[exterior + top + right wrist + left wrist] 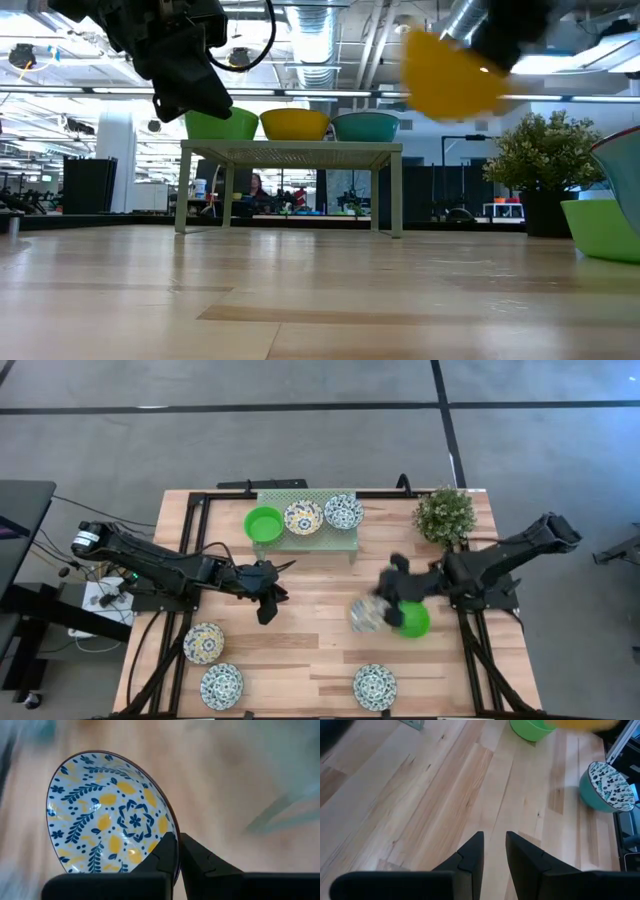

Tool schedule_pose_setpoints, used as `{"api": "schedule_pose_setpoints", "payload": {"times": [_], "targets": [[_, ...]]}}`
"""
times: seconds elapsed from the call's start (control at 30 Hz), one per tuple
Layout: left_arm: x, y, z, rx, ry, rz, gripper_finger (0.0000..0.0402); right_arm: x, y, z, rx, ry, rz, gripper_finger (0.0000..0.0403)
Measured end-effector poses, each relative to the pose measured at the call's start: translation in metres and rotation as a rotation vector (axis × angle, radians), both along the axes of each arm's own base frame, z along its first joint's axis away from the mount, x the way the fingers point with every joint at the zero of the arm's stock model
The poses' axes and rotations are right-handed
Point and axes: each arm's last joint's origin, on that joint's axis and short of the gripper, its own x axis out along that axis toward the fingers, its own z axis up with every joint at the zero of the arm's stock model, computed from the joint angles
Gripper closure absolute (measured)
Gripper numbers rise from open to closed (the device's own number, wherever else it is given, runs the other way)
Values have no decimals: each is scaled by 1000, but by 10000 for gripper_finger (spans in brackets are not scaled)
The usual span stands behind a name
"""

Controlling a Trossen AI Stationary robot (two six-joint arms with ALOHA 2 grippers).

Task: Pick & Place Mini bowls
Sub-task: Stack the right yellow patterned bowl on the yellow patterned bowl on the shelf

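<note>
My right gripper (pixel 177 847) is shut on a white mini bowl with a yellow-blue floral pattern (pixel 107 815), held in the air right of the table's middle (pixel 365 615); in the low view this bowl (pixel 450 75) shows yellow and blurred. A plain green bowl (pixel 413 620) sits on the table just right of it. My left gripper (pixel 265 605) hovers open over bare wood left of centre and touches nothing. The pale green rack (pixel 305 538) at the far side carries a green bowl (pixel 264 523), a yellow-blue bowl (pixel 303 517) and a blue floral bowl (pixel 343 512). My right gripper pinches the bowl's rim (pixel 169 837), one finger inside the bowl and one against its outer wall. The bowl is lifted clear of the table and tilted, its patterned inside facing the wrist camera.
Three more floral bowls rest on the near part of the table: a yellow-blue bowl (pixel 204 643), a blue bowl (pixel 221 686) and another blue bowl (pixel 374 686). A potted plant (pixel 445 515) stands at the far right corner. Bare wood lies between the two grippers.
</note>
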Motion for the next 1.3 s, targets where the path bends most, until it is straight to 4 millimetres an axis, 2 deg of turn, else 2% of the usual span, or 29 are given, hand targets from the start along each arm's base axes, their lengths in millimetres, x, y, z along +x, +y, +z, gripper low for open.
{"api": "schedule_pose_setpoints", "payload": {"times": [0.2,0.3,0.5,0.7,0.87,1.07,1.17,1.3], "targets": [[0,0,0,-1,-5,0,321,23,-48,41,-58,-219,-169,388],[-1,0,2,-3,-15,0,321,30,-75,58,-66,-246,-231,388],[-12,3,22,109,-104,-71,321,58,-117,74,-21,-92,-195,399],[-26,11,43,244,-208,18,321,98,-156,103,39,54,-102,395],[-29,10,45,247,-219,18,321,122,-187,122,23,159,-113,399],[-28,10,43,250,-207,14,321,147,-216,122,42,239,-133,395],[-28,10,43,250,-207,14,321,157,-225,110,81,269,-85,395],[-28,10,43,251,-203,13,321,160,-232,97,136,292,-43,399]]}}
